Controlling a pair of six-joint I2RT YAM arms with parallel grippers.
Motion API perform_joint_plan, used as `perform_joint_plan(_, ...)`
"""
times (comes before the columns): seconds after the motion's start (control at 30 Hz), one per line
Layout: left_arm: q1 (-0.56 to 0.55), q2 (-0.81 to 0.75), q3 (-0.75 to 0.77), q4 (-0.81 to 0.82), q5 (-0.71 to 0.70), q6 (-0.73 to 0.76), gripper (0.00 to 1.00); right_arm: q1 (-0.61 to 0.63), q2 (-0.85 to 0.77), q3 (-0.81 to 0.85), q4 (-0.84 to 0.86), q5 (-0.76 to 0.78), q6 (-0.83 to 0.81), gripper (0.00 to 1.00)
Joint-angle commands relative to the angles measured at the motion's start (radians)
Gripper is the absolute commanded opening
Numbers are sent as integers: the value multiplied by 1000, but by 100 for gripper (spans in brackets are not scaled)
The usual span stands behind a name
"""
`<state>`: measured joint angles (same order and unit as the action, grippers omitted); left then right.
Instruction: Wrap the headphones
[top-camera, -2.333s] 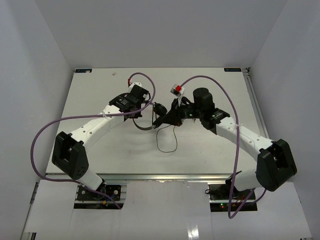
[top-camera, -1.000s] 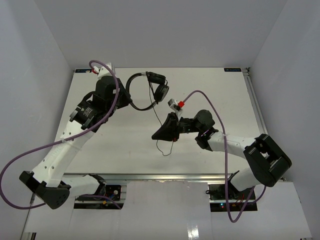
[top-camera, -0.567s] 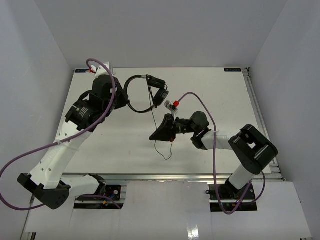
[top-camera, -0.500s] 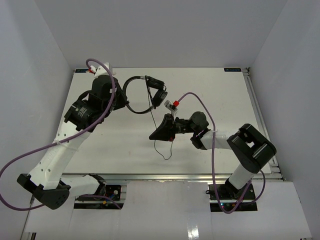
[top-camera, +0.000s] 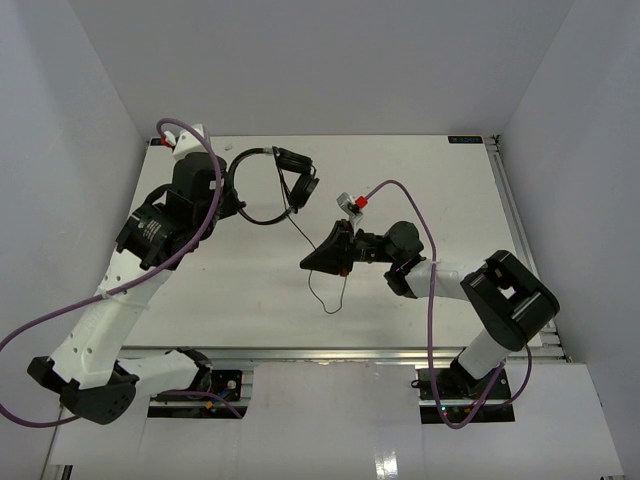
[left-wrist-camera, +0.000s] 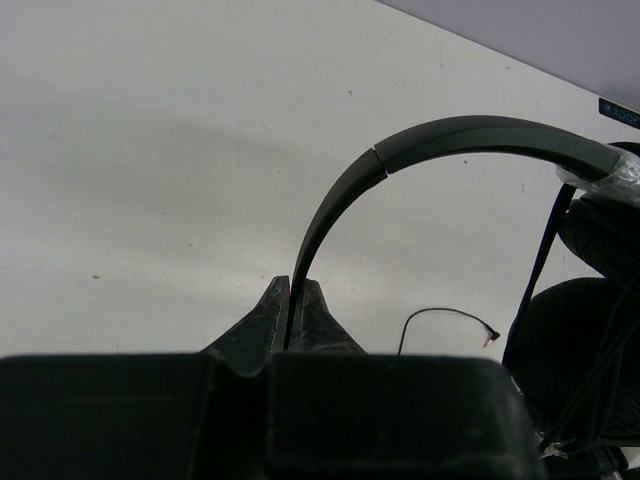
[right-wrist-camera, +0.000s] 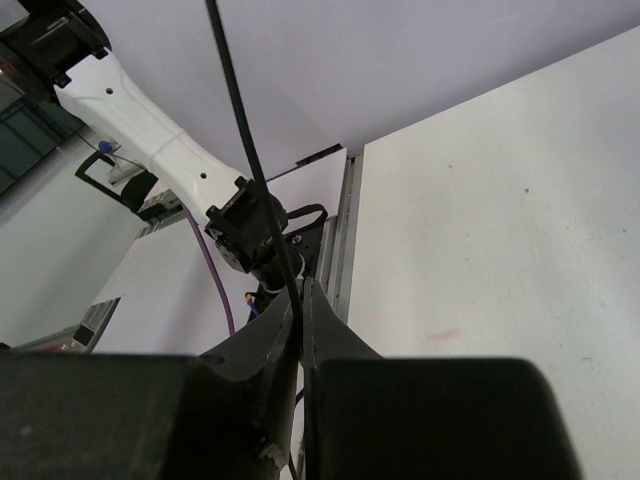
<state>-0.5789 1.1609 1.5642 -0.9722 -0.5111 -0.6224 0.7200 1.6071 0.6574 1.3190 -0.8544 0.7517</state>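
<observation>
The headphones (top-camera: 297, 184) are held aloft over the far-left part of the table (top-camera: 450, 190), at about eleven o'clock from its centre. The thin headband (left-wrist-camera: 470, 135) is pinched edge-on between the closed fingers of the left gripper (left-wrist-camera: 290, 298), so the two earcups (left-wrist-camera: 585, 340) hang free at three o'clock of it. The cable (top-camera: 310, 232) is drawn taut from the earcups toward five o'clock, where it is clamped in the right gripper (right-wrist-camera: 300, 300); its loose end (left-wrist-camera: 440, 310) is left trailing beyond. This tension is judged to serve for winding the cable round the headphones. Purple robot cables (top-camera: 405, 186) are looped over both arms. The right one is arched near the taut line and could be snagged.
</observation>
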Motion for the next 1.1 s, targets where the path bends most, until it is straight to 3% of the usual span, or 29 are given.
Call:
perform_joint_plan(0.0,5,-37,15,80,-68,-11,0,-1,-38,-17,96,-9,-23,8)
perform_joint_plan(0.37,5,-9,0,104,-113,-17,0,10,-47,-39,146,-34,4,8)
perform_joint_plan(0.6,5,-65,-33,164,77,-42,0,10,-15,-21,72,13,-51,8)
perform_joint_plan(0.83,5,-105,-94,181,305,-82,0,10,-8,135,-334,271,-277,8)
perform_joint_plan(1.07,5,-162,-185,209,373,-101,0,10,-20,187,-408,531,-354,8)
